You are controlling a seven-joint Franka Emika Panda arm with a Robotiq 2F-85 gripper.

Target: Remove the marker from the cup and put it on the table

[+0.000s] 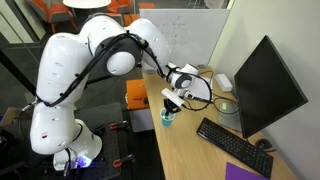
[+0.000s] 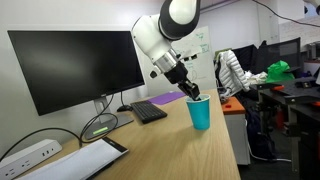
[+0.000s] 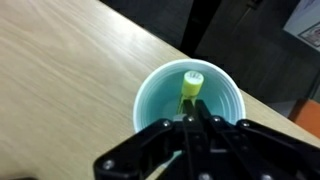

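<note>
Smooth light-wood table [image 3: 70, 60], seemingly glossy plastic cup [image 3: 153, 100]

White robot arm [image 1: 100, 70] reaches over a light-wood table [image 1: 195, 150], w/ its claw [image 1: 171, 101] pointing down. Directly below the claw, v. close: small teal cup [image 1: 167, 119], upright near the table edge. Claw is nearly closed. Picture-left of the claw, beside the table: orange stand [image 1: 137, 95]. Picture-right of the claw: flat green label [image 1: 226, 104], then a dark monitor [image 1: 268, 85]. Lower right of the claw: black keyboard [image 1: 233, 143]; beyond it, purple notebook [image 1: 245, 172] at btm edge. Above the claw, in bg: whiteboard [image 1: 190, 35].
</note>
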